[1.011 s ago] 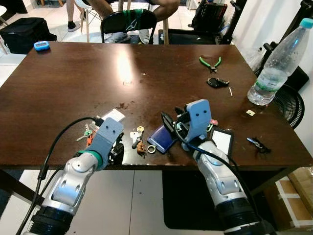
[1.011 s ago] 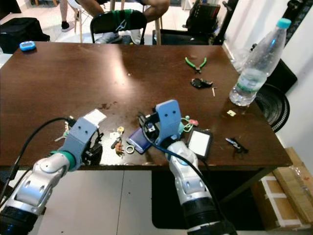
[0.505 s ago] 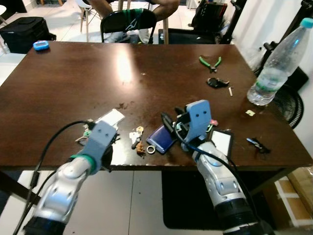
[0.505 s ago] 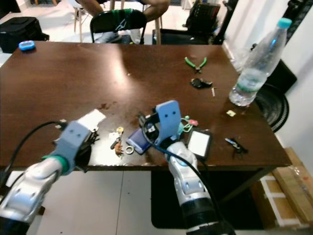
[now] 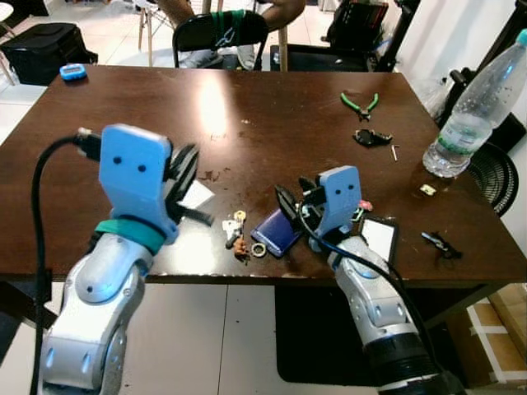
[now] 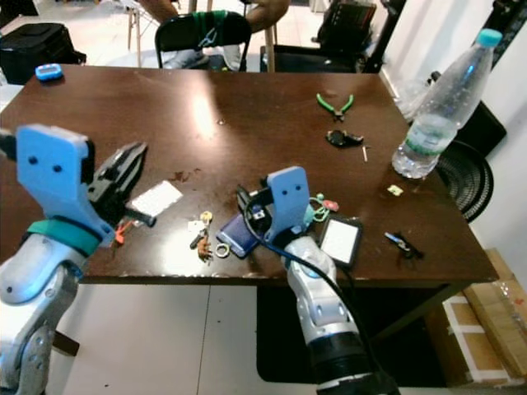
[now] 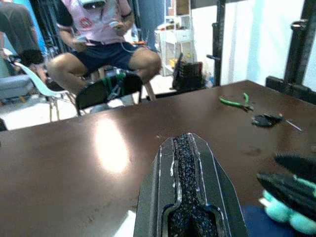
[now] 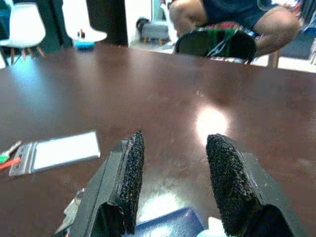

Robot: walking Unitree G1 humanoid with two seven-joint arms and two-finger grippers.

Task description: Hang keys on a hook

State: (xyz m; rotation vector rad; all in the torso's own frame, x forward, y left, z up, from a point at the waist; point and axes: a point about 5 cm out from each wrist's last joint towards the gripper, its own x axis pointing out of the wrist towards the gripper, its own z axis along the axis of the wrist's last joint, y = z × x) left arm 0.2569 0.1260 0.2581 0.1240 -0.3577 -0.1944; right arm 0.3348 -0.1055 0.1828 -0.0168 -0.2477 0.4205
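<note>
A bunch of keys (image 5: 235,231) with a ring and a small brown charm lies near the table's front edge. Another set with green and orange tags (image 8: 9,152) lies further left, its orange tag (image 6: 122,232) peeking out beneath my left arm. My left gripper (image 5: 186,160) is raised above the table's front left; its fingers (image 7: 185,163) look pressed together with nothing between them. My right gripper (image 5: 290,204) stands open just right of the key bunch, its pads (image 8: 132,180) apart over a flat blue object (image 5: 276,233).
A white card (image 5: 196,195) lies by the left arm. A water bottle (image 5: 471,111), green pliers (image 5: 360,103), a black fob (image 5: 369,137) and a dark phone-like case (image 5: 377,239) occupy the table's right half. A seated person (image 7: 106,42) and a chair (image 5: 221,31) are beyond the far edge.
My left arm has lifted from the table's front edge, by the tagged keys, to well above the table. The right arm has stayed where it was.
</note>
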